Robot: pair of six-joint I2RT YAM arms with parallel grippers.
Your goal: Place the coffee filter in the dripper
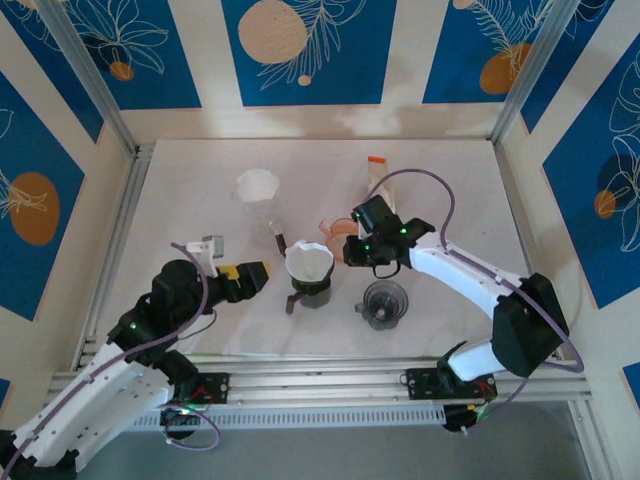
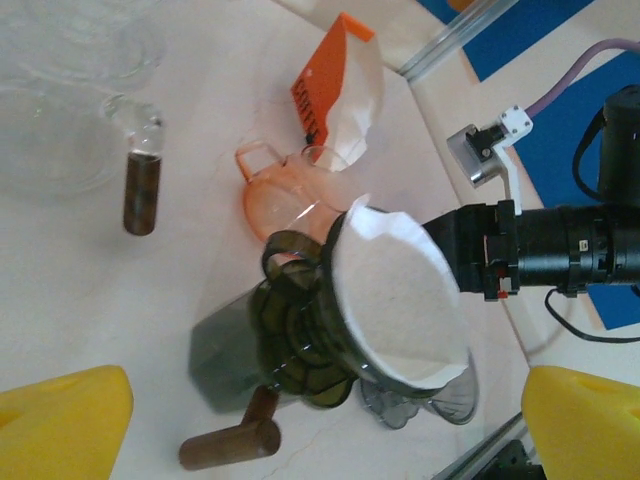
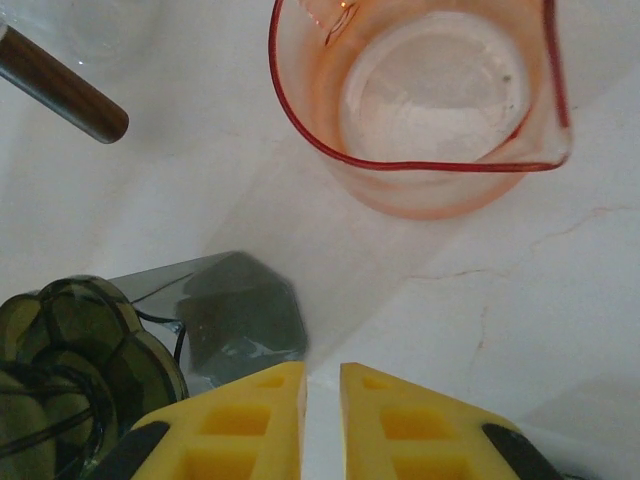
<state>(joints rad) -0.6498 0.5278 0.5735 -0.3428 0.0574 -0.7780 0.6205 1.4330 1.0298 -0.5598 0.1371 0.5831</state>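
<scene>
Looking from above, we see the filter (image 1: 309,262) seated in the dripper (image 1: 312,293), just right of the left gripper (image 1: 252,277) and just left of the right gripper (image 1: 352,250). On the left wrist, our left fingers (image 2: 60,420) stand wide, holding nothing, with the lined dripper straight ahead between them. On the right wrist, our right fingers (image 3: 250,420) sit nearly together on nothing; the dripper lies to their left and an orange cup (image 3: 430,100) ahead

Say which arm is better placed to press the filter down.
Probably left: the open left gripper faces the filter in the dripper; the right gripper points down beside it, nearly shut.
</scene>
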